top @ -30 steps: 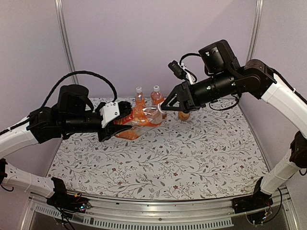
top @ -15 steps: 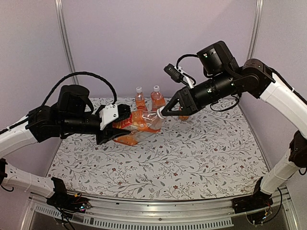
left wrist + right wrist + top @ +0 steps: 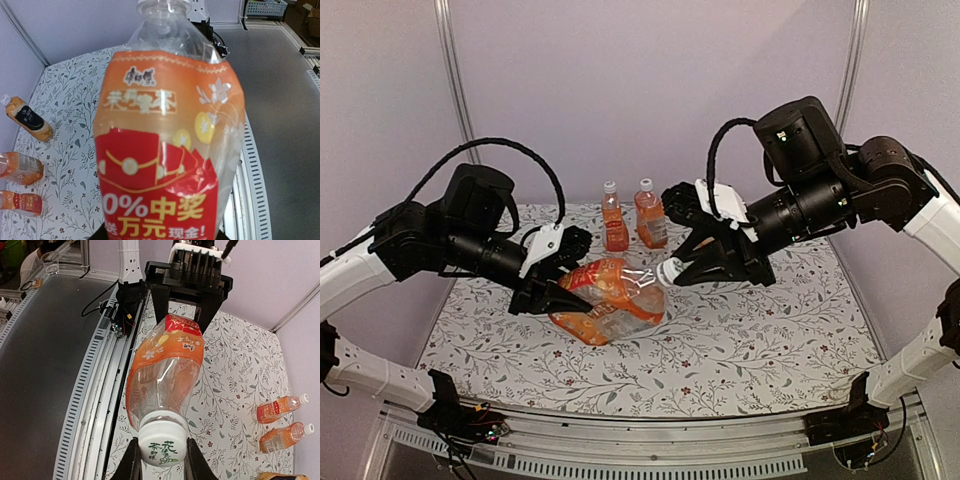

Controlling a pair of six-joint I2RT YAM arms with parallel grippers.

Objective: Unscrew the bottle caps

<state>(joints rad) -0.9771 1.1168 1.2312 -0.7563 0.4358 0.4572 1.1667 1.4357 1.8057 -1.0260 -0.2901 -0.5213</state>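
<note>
Two arms shared one large bottle point(image 3: 610, 300) in the air above the middle of the tabletop point(image 3: 770, 340). The left arm's point(image 3: 430, 245) jaws were clamped around its labelled lower body, holding it tilted and, it seemed, bracing it against turning. The right arm's point(image 3: 840, 190) jaws pinched its cap point(image 3: 162, 442) from both sides, apparently placed to twist it off. The cap, seated on the neck, was white with green characters printed on it. The bottle itself was clear plastic under an orange-and-red label point(image 3: 165, 150) with Chinese lettering. Two smaller bottles point(image 3: 614, 222) of orange drink stood upright near the tabletop's far edge, white caps point(image 3: 609, 186) on, apparently not yet opened.
</note>
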